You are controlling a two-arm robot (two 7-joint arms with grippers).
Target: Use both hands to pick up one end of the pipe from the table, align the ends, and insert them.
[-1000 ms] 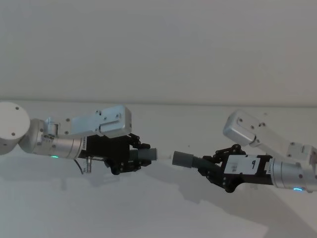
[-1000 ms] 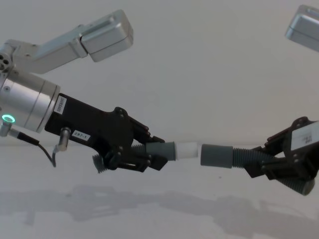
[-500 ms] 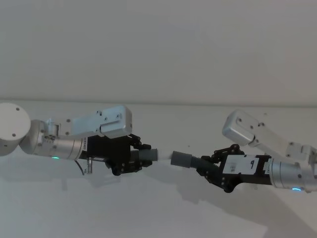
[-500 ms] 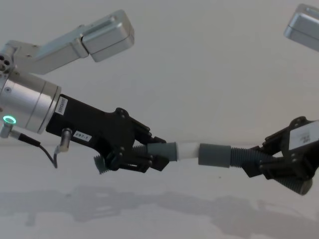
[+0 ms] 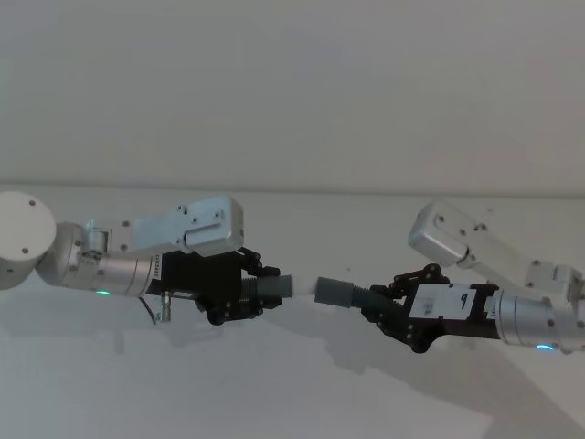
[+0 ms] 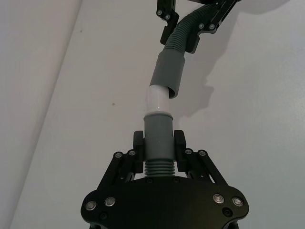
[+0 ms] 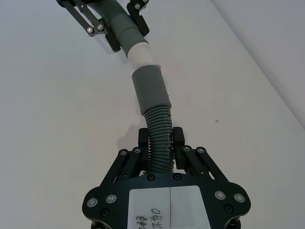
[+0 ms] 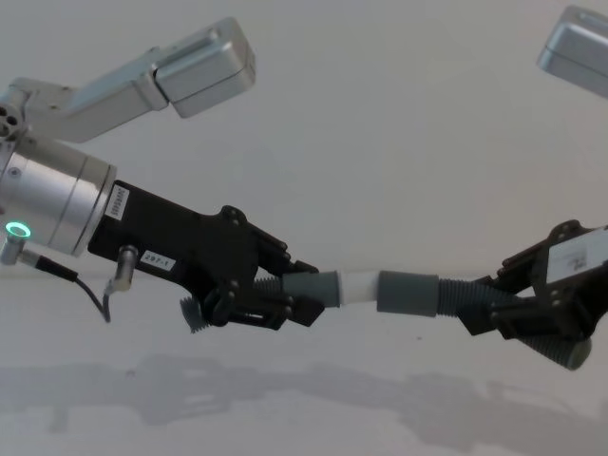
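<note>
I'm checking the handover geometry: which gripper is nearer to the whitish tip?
Left. The left gripper clamps the grey cuff right behind the whitish tip; the right gripper holds the long hose's ribs, beyond the wide sleeve at the tip.

grey ribbed pipe point(image 8: 446, 296) (whitish tip point(image 8: 359, 286)), white table point(image 8: 304, 418)

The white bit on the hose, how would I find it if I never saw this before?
Start at the big silver left arm and follow it to its black left pincer, held above the table. It grips a short ribbed hose piece whose smooth grey cuff sticks out. The whitish tip is the narrow part beyond that cuff, meeting the wider grey sleeve; it is the one pale piece among dark parts.
</note>
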